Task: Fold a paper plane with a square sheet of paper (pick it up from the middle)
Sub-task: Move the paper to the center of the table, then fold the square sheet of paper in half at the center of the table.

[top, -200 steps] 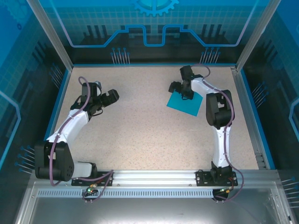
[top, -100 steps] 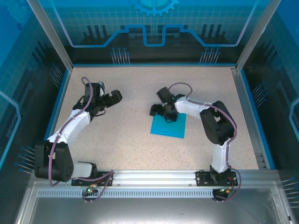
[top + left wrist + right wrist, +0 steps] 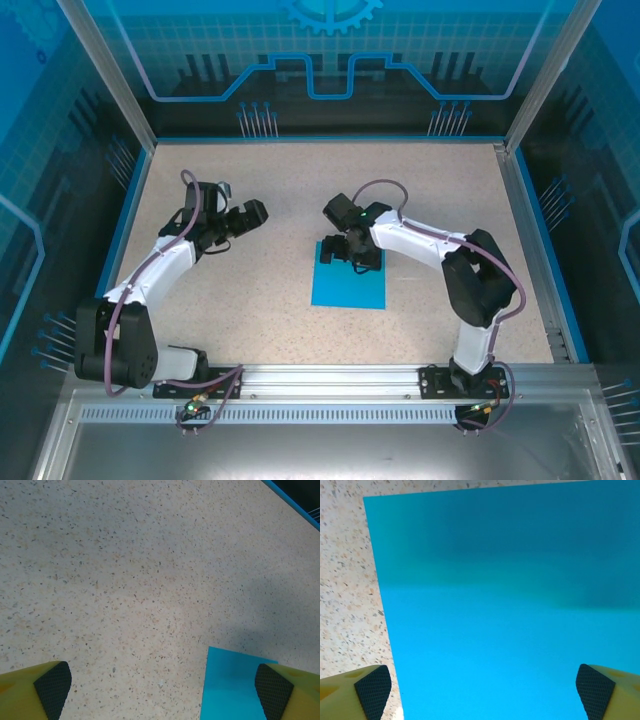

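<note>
The square sheet of paper (image 3: 348,286) lies flat and unfolded on the speckled table, near its middle. My right gripper (image 3: 350,250) is low over the sheet's far edge. In the right wrist view the cyan sheet (image 3: 495,605) spreads under the right gripper (image 3: 480,695), whose jaws are open wide; I cannot tell whether the pads touch the paper. My left gripper (image 3: 240,218) hovers open to the left of the sheet, over bare table. The left wrist view shows one corner of the sheet (image 3: 232,690) by the right finger of the left gripper (image 3: 162,690). The paper plane is out of view.
The speckled tabletop (image 3: 250,300) has a blue rim (image 3: 295,502) and sits inside aluminium posts and clear panels. Both arm bases are bolted to the rail (image 3: 330,378) at the near edge.
The right gripper has swept from the far right toward the centre and nearer, and the sheet has moved with it and turned square to the table. The left gripper edged slightly right.
</note>
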Tool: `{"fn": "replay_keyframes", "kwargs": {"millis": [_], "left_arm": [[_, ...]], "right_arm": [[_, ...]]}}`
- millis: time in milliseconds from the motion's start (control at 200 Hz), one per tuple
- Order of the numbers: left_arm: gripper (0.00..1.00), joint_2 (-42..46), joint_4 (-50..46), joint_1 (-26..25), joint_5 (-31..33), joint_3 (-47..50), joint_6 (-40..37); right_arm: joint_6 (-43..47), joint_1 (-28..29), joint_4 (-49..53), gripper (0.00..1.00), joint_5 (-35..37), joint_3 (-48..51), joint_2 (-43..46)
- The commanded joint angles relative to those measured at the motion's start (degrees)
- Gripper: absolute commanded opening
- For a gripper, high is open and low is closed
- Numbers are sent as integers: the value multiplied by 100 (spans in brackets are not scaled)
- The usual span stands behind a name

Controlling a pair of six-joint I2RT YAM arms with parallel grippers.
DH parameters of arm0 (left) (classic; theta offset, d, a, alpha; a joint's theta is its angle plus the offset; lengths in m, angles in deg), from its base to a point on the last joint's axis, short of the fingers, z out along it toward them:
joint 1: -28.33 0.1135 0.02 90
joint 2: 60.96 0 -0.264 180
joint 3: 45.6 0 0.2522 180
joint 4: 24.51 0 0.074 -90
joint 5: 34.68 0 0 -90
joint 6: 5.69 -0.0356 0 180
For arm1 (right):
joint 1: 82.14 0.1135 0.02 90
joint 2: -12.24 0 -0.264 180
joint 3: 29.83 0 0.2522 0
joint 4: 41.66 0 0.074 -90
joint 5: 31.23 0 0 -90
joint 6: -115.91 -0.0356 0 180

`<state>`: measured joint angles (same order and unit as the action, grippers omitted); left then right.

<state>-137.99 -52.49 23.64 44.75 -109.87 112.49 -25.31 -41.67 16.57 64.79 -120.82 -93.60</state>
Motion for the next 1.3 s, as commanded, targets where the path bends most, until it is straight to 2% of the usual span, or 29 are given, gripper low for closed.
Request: {"fn": "replay_keyframes", "kwargs": {"millis": [0, 395, 950, 1291], "left_arm": [[98, -90, -181, -32, -212, -213, -48], [98, -202, -270, -32, -159, -276, -121], [98, -328, -370, -32, -67, -329, -116], [99, -347, -397, -32, -50, -329, -109]], "right_arm": [[453, -26, 666, 99, 18, -312, -392], [743, 4, 806, 99, -258, -767, -1189], [499, 12, 693, 97, -150, -496, -1765], [315, 18, 511, 92, -215, -310, -1915]]}}
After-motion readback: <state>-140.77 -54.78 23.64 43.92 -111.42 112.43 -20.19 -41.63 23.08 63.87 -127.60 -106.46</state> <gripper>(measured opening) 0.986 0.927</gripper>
